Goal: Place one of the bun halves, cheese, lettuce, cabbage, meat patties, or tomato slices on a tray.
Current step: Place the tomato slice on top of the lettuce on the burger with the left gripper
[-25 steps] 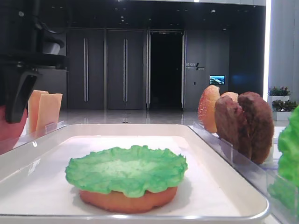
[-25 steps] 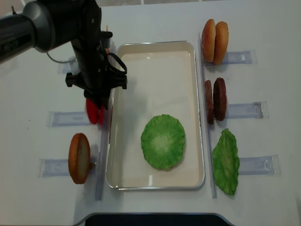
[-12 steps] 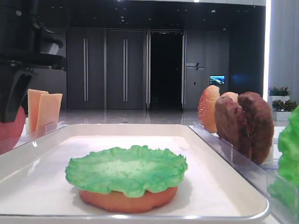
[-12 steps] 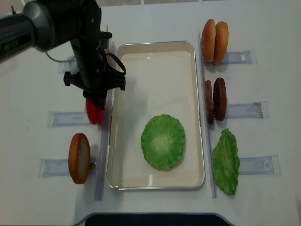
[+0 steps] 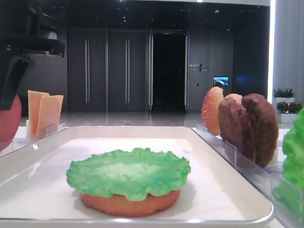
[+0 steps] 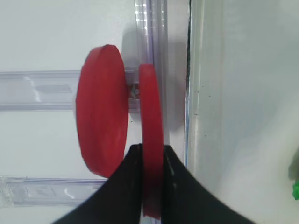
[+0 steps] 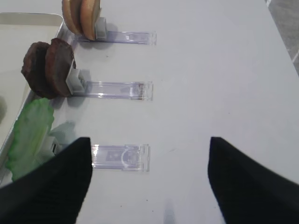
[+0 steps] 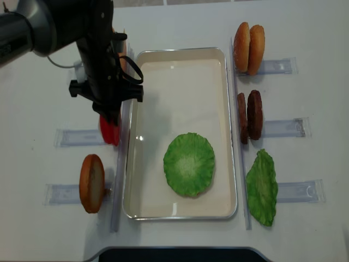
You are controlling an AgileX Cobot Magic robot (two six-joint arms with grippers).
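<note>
Worktop: a plain white worktop (image 8: pixel 180 22) carries everything, with clear acrylic holders (image 8: pixel 283 128) ranged down both long sides of the tray.
Tray: a large shallow white rectangular tray (image 8: pixel 180 71) with a glossy raised rim sits in the middle; its upper half is bare.
Stack on tray: a bright green ruffled plastic lettuce leaf (image 8: pixel 189 164) lies flat at about 6 o'clock in the tray, over an orange-tan toy bun half (image 5: pixel 128 205) that shows only from the low view.
Left arm: the black left gripper (image 6: pixel 149 161) hangs at 9 o'clock of the tray, just outside its rim.
Jaws, left: pressed onto the edge of one thick red plastic tomato slice (image 6: pixel 152 140), which stands on edge.
Second slice: the other red tomato disc (image 6: pixel 100 123) stands just beside the pinched one in the same holder, apart from it.
Right gripper: its black jaws (image 7: pixel 147 182) are spread outside the overhead view, towards 4 to 5 o'clock, holding nothing.
Risk, grip: I'd judge the pinch narrow; the smooth disc could pivot or slip out during the lift.
Risk, neighbour: a skewed lift could drag the second slice or tip its holder.
Risk, rim: carrying low towards 3 o'clock could knock the slice on the tray rim.
</note>
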